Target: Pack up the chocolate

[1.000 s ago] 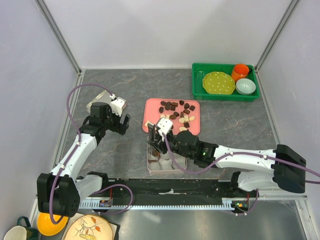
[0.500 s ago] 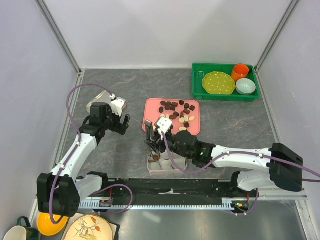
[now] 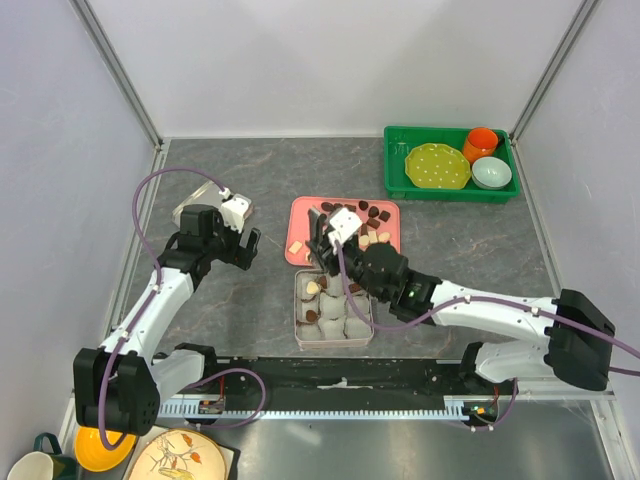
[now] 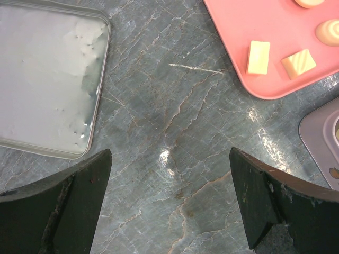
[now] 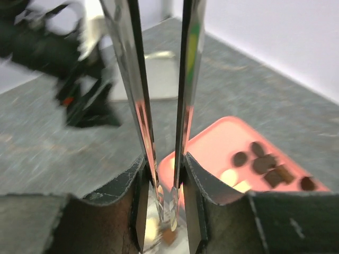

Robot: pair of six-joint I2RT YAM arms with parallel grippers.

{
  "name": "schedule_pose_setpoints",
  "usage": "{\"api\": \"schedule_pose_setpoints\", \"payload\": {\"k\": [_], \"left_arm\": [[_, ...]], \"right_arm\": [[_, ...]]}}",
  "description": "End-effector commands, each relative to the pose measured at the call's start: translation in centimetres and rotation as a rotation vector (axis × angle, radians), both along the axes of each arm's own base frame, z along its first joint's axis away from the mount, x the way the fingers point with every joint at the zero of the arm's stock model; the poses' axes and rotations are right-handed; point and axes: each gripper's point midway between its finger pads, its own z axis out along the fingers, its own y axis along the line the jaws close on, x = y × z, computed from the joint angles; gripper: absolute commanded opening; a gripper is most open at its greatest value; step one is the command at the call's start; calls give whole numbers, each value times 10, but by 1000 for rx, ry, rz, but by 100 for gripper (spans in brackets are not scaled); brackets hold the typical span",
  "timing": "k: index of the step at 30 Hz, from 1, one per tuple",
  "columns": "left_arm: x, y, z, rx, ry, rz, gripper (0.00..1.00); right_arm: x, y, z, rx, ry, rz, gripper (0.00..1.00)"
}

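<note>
Dark brown and cream-white chocolates (image 3: 362, 222) lie on a pink tray (image 3: 302, 212). In front of the tray stands a grey tin box (image 3: 300, 335) with white paper cups; a cream and a brown piece (image 3: 318, 287) sit in its far-left cups. My right gripper (image 3: 322, 243) hovers over the tray's near-left edge. In the right wrist view its thin metal blades (image 5: 166, 209) stand a little apart with nothing between them. My left gripper (image 3: 250, 245) is open and empty over bare table (image 4: 169, 153), left of the tray (image 4: 238, 32), where two cream squares (image 4: 258, 57) lie.
The tin's lid (image 3: 200, 212) lies flat at the far left, beside my left gripper (image 4: 47, 79). A green basket (image 3: 398, 185) with a yellow plate, an orange cup and a bowl stands at the back right. Grey walls close in the table.
My right gripper has risen from the box's left cups and moved back toward the pink tray, uncovering the cups. The left arm has not moved.
</note>
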Motion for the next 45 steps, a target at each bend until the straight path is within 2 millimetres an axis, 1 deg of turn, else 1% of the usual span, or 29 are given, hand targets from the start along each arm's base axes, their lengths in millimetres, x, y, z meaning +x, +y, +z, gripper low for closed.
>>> {"api": "schedule_pose_setpoints", "payload": {"k": [1,2,3,4,5,6,7,8,9,10,12,13,15,16,18,19,21,24,32,36,39,45], "left_arm": [[3,1,11,-2,-35,-7,99],[3,1,10,-3,-32,-6,99],[3,1,10,0,-32,-6,99],[3,1,11,1,-34,-6,99],[3,1,10,1,-31,-5,99],[4,1,11,2,-35,-7,99],[4,1,10,3,-32,-7,99],[4,1,11,5,-34,-7,99],[5,2,10,6,-34,-5,99],[5,1,10,5,-32,-7,99],[5,2,8,8,-28,-6,99],[5,1,7,8,-27,-8,99],[6,2,7,11,-28,-5,99],[7,2,6,13,-27,-7,99],[7,2,5,13,-27,-7,99],[7,2,5,16,-28,-8,99],[8,3,5,16,-29,-5,99],[8,3,4,18,-27,-6,99],[8,4,3,29,-30,-4,99],[8,4,2,27,-26,-2,99],[7,5,2,28,-25,-3,99],[7,4,0,24,-22,-2,99]], "right_arm": [[46,-11,42,75,-93,-109,36],[60,-17,46,83,-99,-137,35],[66,-15,47,89,-102,-135,35],[75,-12,38,73,-91,-141,35],[85,-14,41,78,-98,-160,35],[91,-12,42,82,-103,-158,35],[99,-8,30,65,-89,-164,35],[109,-9,34,71,-95,-175,36],[114,-8,31,72,-91,-176,38],[120,-4,19,55,-76,-174,38],[133,-4,18,61,-76,-188,40],[142,-2,10,55,-63,-188,41],[149,-1,5,54,-53,-191,45],[155,-1,-1,49,-42,-196,46],[158,1,-7,46,-34,-188,50],[162,0,-13,39,-26,-193,51],[165,1,-18,37,-18,-190,51],[170,2,-32,19,1,-191,52],[181,4,-47,5,23,-182,52],[183,3,-58,-12,39,-181,52],[183,3,-64,-21,49,-173,51],[174,8,-74,-4,94,-134,42]]}}
